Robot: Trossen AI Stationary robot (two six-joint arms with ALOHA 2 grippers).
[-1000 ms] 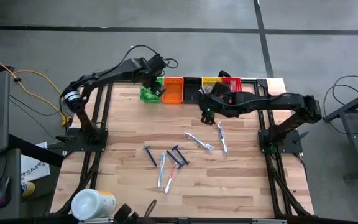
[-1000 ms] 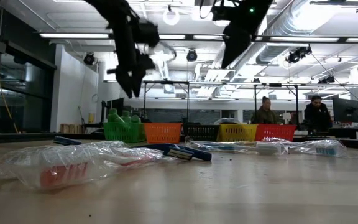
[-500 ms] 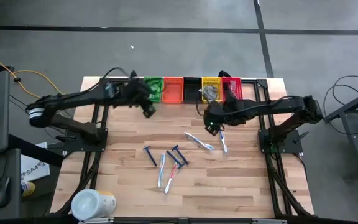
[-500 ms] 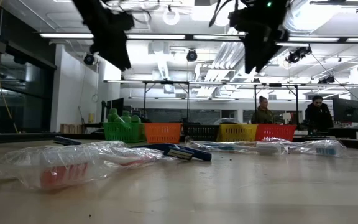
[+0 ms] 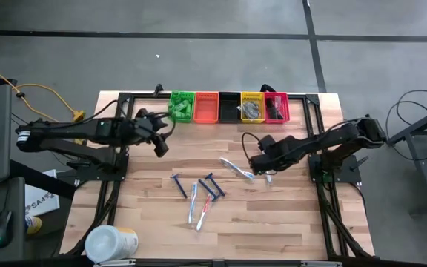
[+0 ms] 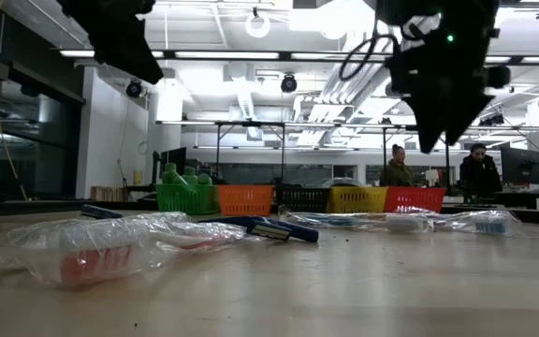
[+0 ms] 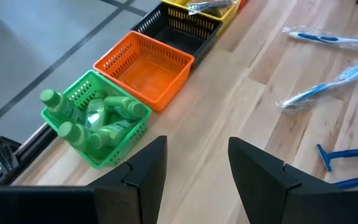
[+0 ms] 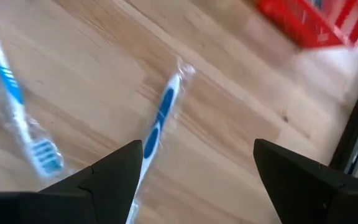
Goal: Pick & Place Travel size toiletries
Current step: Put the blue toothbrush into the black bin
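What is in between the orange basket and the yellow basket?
A black basket sits between the orange basket and the yellow basket, touching both. The high view shows it best; the left wrist view shows it too.

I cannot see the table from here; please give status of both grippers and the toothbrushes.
Right gripper open, above wrapped white-blue toothbrush, nothing held. Left gripper open, empty, near green plastic bin of bottles. Nothing in the way.

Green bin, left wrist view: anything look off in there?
Nothing damaged or spilled. The green bin holds the mini bottles in a loose heap, some lying, some upright, all inside its walls. The orange bin beside it sits empty.
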